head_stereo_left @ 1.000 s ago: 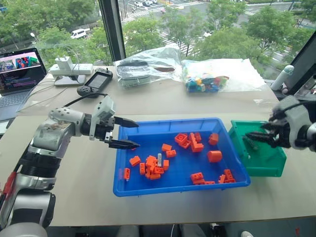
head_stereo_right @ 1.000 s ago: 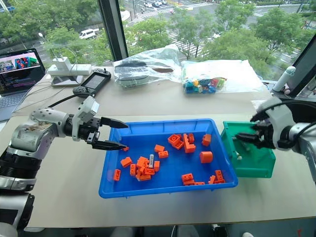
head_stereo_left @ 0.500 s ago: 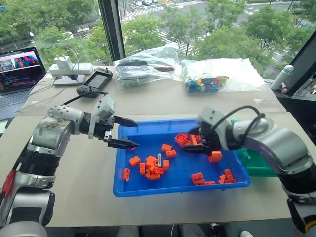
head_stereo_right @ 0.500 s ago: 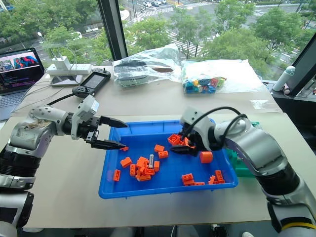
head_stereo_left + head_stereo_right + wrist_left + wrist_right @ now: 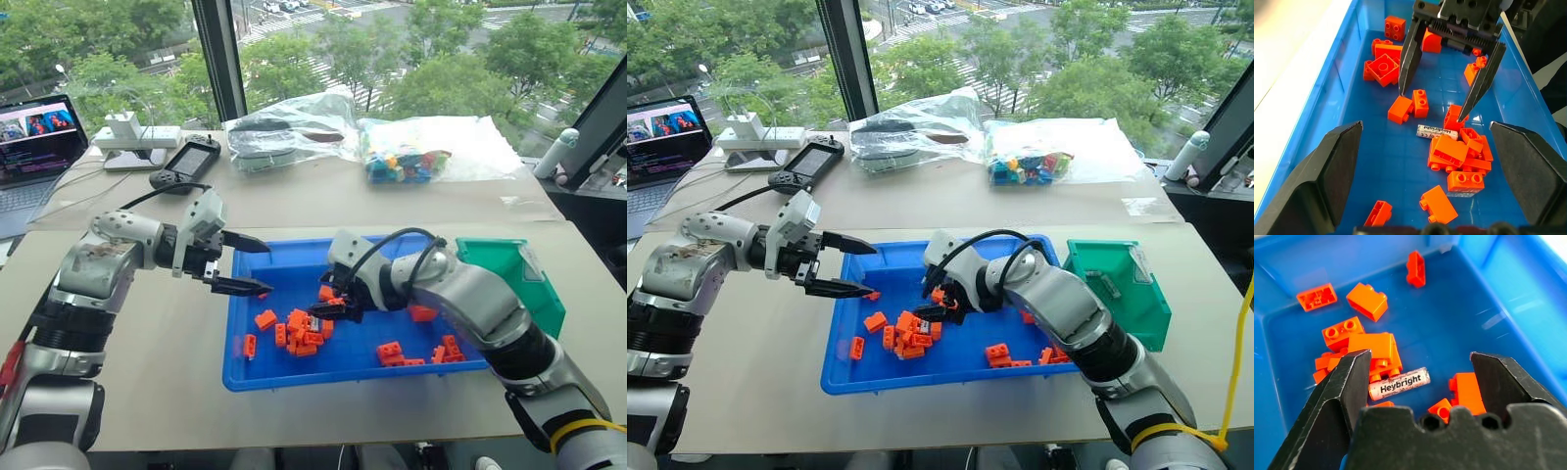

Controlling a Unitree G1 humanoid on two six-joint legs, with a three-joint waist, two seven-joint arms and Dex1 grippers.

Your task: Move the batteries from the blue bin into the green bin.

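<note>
Now battery [image 5: 1399, 383] flat, lengthwise between jaws.

This looks like an office or robotics test room high up in a city building. Well beyond the open jaws, a tall glass window with a dark metal mullion [image 5: 219, 59] overlooks green treetops and a street with cars below. On the long beige worktop [image 5: 323, 201] past the jaws lie an open black laptop with a lit screen [image 5: 37, 137], a white power strip with plugged adapters [image 5: 137, 135], a black handheld game-style controller [image 5: 186, 163] and clear plastic bags of coloured toy bricks [image 5: 416, 155].
</note>
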